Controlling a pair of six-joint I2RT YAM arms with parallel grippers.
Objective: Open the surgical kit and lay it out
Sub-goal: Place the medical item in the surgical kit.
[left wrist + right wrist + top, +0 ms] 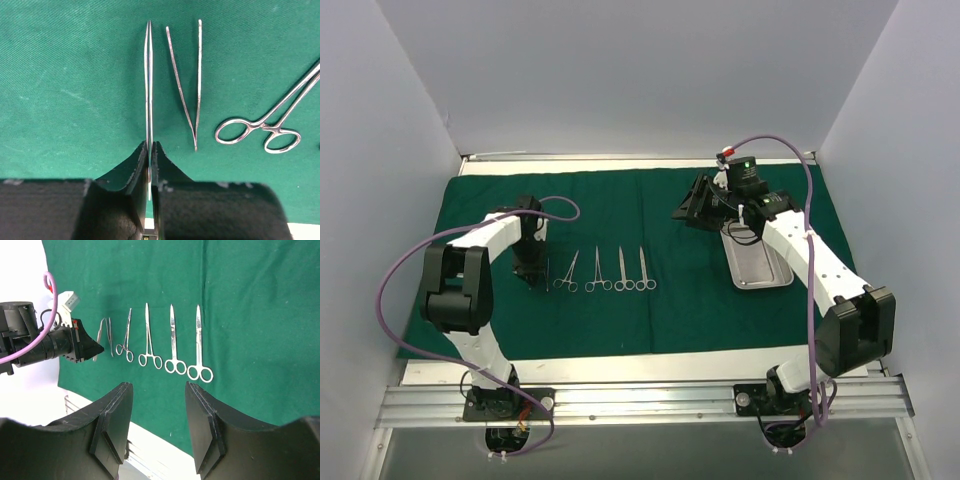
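I am watching the left gripper (150, 150) pinching the thin tweezers (148, 75), low in the middle of its wrist view. I am seeing them edge-on, like one line, and their near end is hiding between the black fingers. The second tweezers (195, 137) are lying just beside them on the green drape (670, 300). One ring-handled tool is lying further right, running off the frame's right edge. The right gripper (159, 390) is hanging wide open, holding nothing. Its arm is covering part of the steel tray (752, 268), right of middle in the top view.
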